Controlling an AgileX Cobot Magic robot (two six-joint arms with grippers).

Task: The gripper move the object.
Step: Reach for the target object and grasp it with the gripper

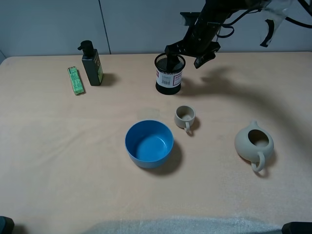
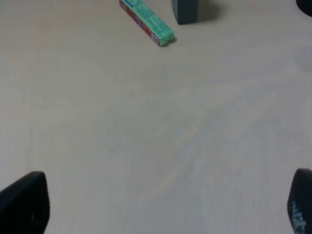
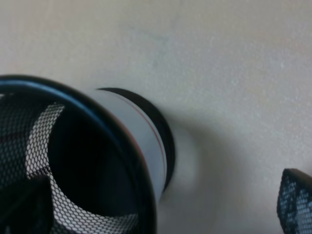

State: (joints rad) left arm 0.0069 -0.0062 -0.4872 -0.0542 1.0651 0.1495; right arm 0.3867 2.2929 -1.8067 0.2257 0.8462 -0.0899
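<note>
The right gripper (image 1: 188,60) is hovering at the pen cup (image 1: 169,78), jaws spread. One jaw looks to be dipping inside the rim, the other outside. The cup is standing upright just beneath it. The left gripper (image 2: 163,207), also spread, is sitting well away.

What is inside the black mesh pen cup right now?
One finger of the right tool dips inside the pen cup; nothing else shows there. Its dark floor is partly hidden by that finger.
</note>
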